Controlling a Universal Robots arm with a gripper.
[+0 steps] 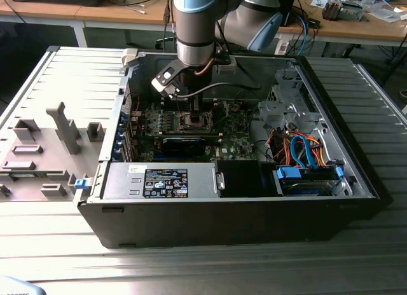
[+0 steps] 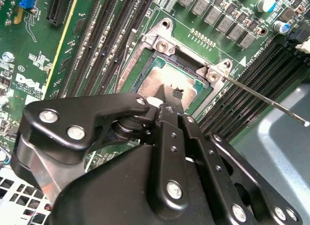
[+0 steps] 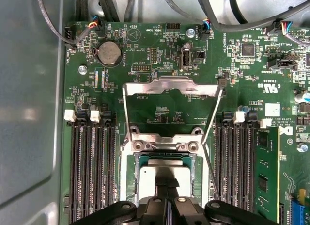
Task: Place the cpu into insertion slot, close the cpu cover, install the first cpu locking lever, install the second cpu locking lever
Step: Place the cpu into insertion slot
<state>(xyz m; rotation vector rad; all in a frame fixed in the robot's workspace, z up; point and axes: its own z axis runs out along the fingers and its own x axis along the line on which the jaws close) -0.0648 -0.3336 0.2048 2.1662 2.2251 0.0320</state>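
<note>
To the exterior view's left of the square silver-rimmed insertion slot [image 3: 130, 176] rises the open computer case's grey wall [image 1: 125, 117], and long black memory slots [image 3: 92, 167] crowd close beside the slot. In the slot lies the flat silvery-grey cpu [image 2: 155, 82], with the black claw [image 2: 167, 95] closed, fingers together, tips at the chip's top. The windowed silver cpu cover [image 3: 169, 85] stands swung open at the slot's hinge edge, a thin steel lever [image 2: 261, 101] juts free past one corner, and blue and orange cables [image 1: 305, 152] bunch well apart to the right.

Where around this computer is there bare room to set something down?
Bare: ribbed table on the exterior view's right of the case, and the strip in front. Crowded: gripper over the cpu, memory slots on both sides; a grey tray takes the exterior view's left.
</note>
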